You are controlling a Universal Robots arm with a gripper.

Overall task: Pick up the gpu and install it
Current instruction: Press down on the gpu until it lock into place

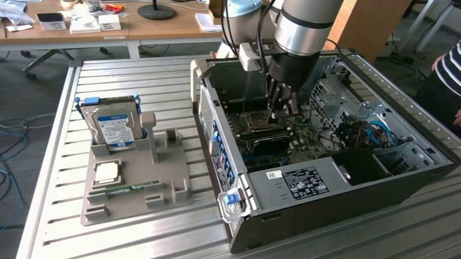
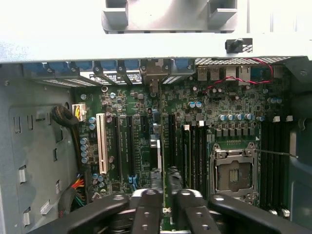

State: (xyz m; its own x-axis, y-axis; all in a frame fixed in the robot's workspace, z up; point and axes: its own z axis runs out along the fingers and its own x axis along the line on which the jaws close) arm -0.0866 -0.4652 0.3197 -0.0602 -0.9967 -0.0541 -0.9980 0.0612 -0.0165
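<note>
**Setting.** Workshop with a wooden desk (image 1: pixel 144 29) at the back. In front of it is a slatted grey metal table (image 1: pixel 51 162) that carries everything listed below.

**Item 1, the exterior view's left.** Grey moulded plastic parts fixture (image 1: pixel 94 208), lying flat on the table. Its uprights and recesses keep each part in a known pose for pick-up.
- Silver hard drive with a blue-white label (image 1: pixel 112 129), standing on edge in its cradle.
- Small square pale processor chip (image 1: pixel 107 172), seated in a recess.
- Narrow green memory stick (image 1: pixel 133 188), lying just beside the chip.
- Pair of grey uprights (image 1: pixel 155 129) with nothing between them, probably the card's station.

**Item 2, centre.** Black tower computer case (image 1: pixel 346 199), laid on its side with the panel off, so the green motherboard (image 2: pixel 234 102) faces up for vertical insertion.

**Item 3, inside the case.** Silver-and-black robot arm (image 1: pixel 303 27) reaching straight down. Its black two-finger gripper (image 1: pixel 282 105) is half open and closing over the gpu (image 2: pixel 157 151), a thin flat expansion card. The wrist view shows the card edge-on, standing upright among the long expansion slots (image 2: pixel 124 146). It probably stands this way so its lower edge lines up with a slot. Whether it is fully seated cannot be told.

**Item 4, the exterior view's right.** A person's striped sleeve (image 1: pixel 446 70), well apart from the case.
</note>
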